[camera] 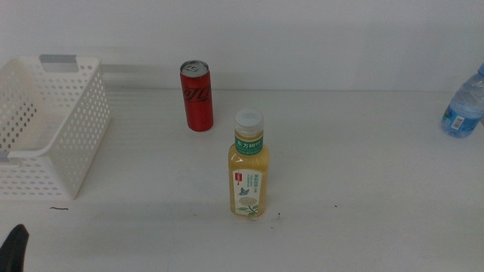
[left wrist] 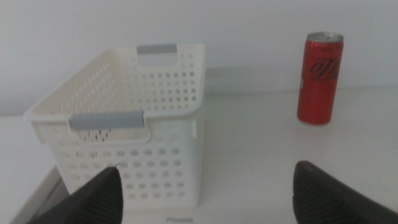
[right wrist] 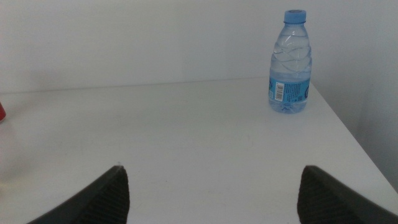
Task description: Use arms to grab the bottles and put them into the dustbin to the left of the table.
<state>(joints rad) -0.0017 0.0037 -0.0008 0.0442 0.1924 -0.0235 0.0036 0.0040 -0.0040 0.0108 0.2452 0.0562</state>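
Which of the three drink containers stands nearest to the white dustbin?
The red can; the tea bottle and water bottle stand farther from the dustbin.

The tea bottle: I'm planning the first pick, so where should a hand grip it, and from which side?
Grip the tea bottle across its straight labelled body, below the narrower white cap, coming in level from the front. It stands upright with bare table around it; the cola can stands well behind.

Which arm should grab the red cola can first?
Probably left. The left tool is open and faces the cola can and the dustbin. The right tool faces the water bottle at the far side.
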